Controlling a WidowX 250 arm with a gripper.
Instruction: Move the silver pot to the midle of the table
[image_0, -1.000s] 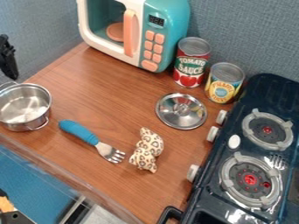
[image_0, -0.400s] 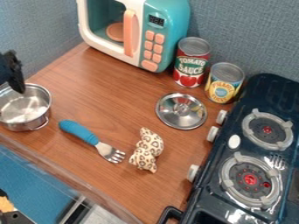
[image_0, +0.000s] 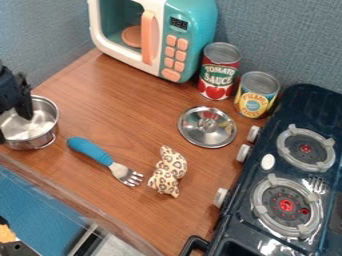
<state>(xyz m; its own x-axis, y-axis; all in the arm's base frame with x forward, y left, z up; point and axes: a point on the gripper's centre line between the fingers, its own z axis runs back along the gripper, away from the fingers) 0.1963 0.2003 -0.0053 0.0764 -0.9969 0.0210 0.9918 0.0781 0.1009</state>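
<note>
Black and angular, the gripper (image_0: 24, 111) hangs over the silver pot (image_0: 41, 127) at the left edge of the camera view, though I cannot tell whether it is apart or together. Upright on the wooden table (image_0: 120, 115), near the blue-handled fork (image_0: 93, 151), the pot is round, open-topped and shiny, its thin rim catching light and a slim wire handle looping from its side.

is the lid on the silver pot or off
Off: the lid lies on the table, apart from the open silver pot.
</note>
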